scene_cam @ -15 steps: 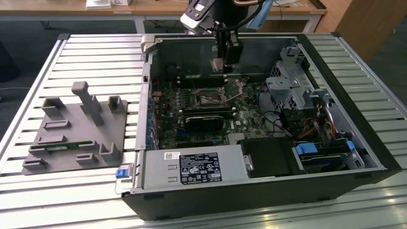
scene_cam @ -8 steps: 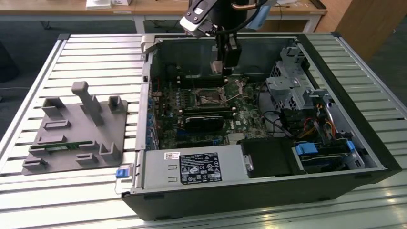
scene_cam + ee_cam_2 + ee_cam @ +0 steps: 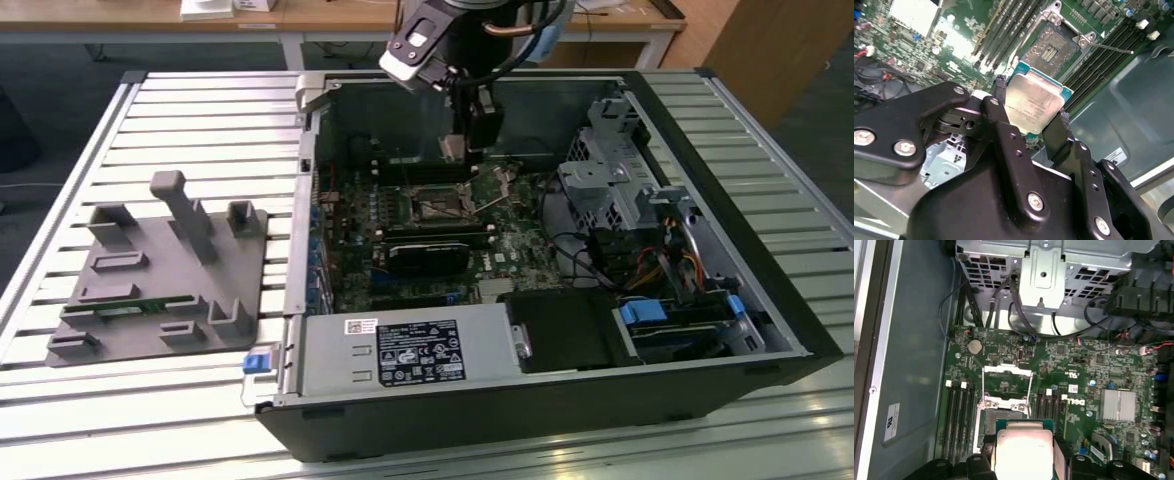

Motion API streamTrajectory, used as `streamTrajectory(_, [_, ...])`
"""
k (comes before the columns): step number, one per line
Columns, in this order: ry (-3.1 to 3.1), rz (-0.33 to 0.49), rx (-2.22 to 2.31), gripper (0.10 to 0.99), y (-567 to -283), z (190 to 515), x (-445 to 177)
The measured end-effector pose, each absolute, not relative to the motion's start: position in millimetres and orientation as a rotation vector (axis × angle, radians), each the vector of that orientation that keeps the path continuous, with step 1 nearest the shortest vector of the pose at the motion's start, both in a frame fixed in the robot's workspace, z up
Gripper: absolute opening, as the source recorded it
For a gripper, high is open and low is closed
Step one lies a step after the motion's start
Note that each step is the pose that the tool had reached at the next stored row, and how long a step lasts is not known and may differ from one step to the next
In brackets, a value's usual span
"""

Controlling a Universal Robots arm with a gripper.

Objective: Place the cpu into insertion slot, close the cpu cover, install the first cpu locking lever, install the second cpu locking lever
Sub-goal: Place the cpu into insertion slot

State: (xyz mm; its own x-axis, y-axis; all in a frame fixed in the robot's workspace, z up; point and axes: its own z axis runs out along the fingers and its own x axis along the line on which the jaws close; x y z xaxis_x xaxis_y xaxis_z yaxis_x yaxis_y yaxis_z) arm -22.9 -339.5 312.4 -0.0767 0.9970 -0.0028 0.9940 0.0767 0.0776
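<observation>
The cpu (image 3: 1036,100), pale metallic top facing the cameras, is held off the green circuit board (image 3: 1089,370) and is not seated in the insertion slot (image 3: 1054,47). The black pincer (image 3: 1030,105) is clamped on it, one finger on each of two opposite edges. In the first wrist view the cpu (image 3: 1024,450) overlaps the near edge of the insertion slot (image 3: 1004,416), whose dark contact field lies bare. Beyond it the cpu cover (image 3: 1006,370) is swung open, green board showing through its window. A thin locking lever (image 3: 1111,48) sticks out free beside the socket. Long memory slots (image 3: 961,415) flank the socket on both sides. In the exterior view the pincer (image 3: 461,150) hangs inside the open computer case (image 3: 534,400), above the insertion slot (image 3: 438,207). The case lies on a slatted bench (image 3: 200,100), with a grey fixture (image 3: 160,270) beside it on the exterior view's left
</observation>
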Motion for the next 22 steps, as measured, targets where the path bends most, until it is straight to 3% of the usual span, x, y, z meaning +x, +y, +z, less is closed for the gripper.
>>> streamTrajectory(22, [2.21,0.077,2.146,0.541,-326.7,279.3,-28.6])
